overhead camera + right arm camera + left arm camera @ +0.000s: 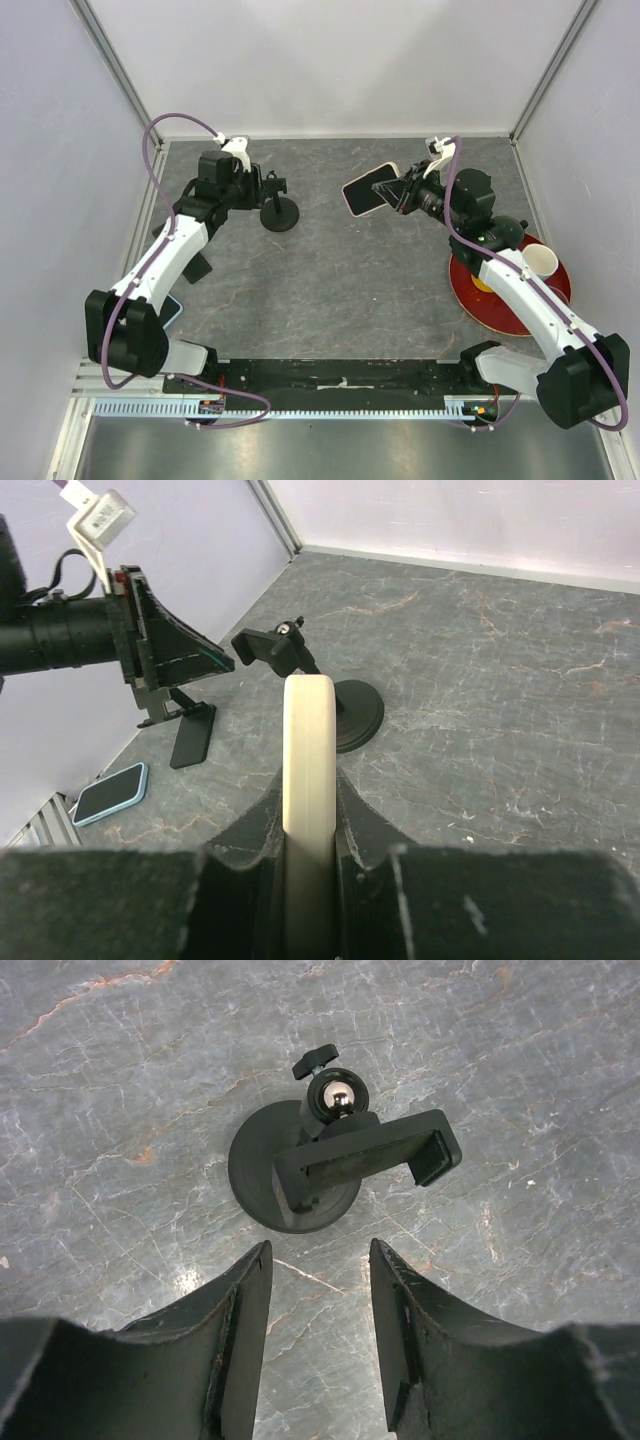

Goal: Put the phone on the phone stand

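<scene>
Phone (366, 189) tight in right hand (392, 190), left hand (318, 1252) apart, grey marbled table (330, 290), pale walls (330, 60).

**Grey veined tabletop with four things on it**

The tabletop (340, 290) is dark grey with a stone pattern, streaked with pale and rust-coloured veins. Pale panels close it in on three sides. The phone stand (279, 213) stands upright on its round black base, far back and left of centre. Nearer on the left stands a smaller black easel stand (197, 268). Just beside it, a blue-cased phone (172, 310) lies flat at the left edge. A red plate (478, 298) rests by the right edge, well apart from the others.
</scene>
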Robot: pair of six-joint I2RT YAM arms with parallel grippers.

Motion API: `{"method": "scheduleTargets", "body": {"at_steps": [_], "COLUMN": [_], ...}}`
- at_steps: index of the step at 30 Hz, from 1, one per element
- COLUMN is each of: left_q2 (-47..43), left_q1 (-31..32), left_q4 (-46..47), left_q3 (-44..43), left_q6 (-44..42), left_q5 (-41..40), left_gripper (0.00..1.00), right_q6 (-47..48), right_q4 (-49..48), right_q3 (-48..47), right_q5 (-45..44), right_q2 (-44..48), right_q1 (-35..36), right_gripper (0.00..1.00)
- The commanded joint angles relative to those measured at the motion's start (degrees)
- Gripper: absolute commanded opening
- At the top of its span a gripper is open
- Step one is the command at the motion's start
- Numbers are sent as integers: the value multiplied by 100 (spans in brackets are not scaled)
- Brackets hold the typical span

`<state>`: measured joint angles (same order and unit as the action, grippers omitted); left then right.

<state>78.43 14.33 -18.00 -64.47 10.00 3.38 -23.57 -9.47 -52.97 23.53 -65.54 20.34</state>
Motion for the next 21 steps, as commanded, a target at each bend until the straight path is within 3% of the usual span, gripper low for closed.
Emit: {"method": "scheduleTargets", "body": {"at_steps": [1,15,19,21], "left_q2": [277,620,682,691], "left_q1": [0,9,9,0], "left_q4": [288,692,719,754], "left_q3": [-268,-294,-330,-330], "left_q6": [-402,-631,-692,-745], "left_q5": [198,58,58,171], "left_gripper": [49,45,38,29], "right_q6": [-7,55,63,107], "right_q4": [-687,-810,-863,-889], "right_q3": [-135,-91,-91,-99], "right_q5": [178,433,503,652], "right_q2": [191,120,94,6], "right_q1": [-21,-12,-21,-21], "right_gripper": [0,0,0,0]}}
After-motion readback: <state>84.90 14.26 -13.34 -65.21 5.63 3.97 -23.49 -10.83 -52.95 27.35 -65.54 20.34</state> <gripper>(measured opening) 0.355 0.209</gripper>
